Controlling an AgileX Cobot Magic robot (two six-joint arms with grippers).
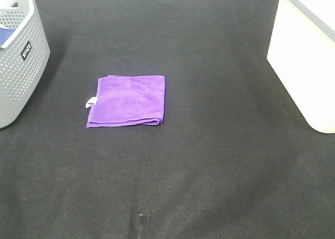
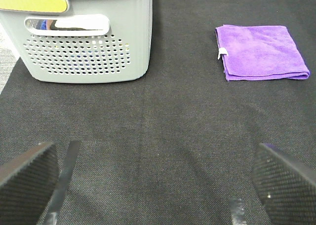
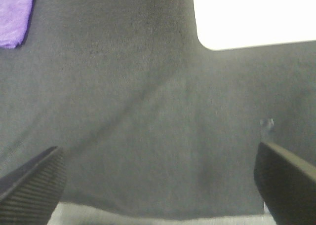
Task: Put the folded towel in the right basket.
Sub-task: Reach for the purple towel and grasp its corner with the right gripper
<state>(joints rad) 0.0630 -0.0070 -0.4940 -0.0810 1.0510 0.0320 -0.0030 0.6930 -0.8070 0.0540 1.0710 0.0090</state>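
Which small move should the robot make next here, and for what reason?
Probably bring the right gripper, open and empty, across toward the purple towel. The towel lies flat and untouched left of the middle, far from the white basket on the right, so it must be grasped first.

On dark mat [image 1: 209, 171], folded towel [image 1: 127, 100] between grey basket [image 1: 21, 55] and white basket [image 1: 303, 50]

right basket [image 1: 306, 61]: cropped at edge | grey basket [image 1: 22, 74]: cropped | towel [image 3: 14, 13]: blurred, cropped

Left claw [image 2: 154, 147] agape; right claw [image 3: 159, 147] likewise
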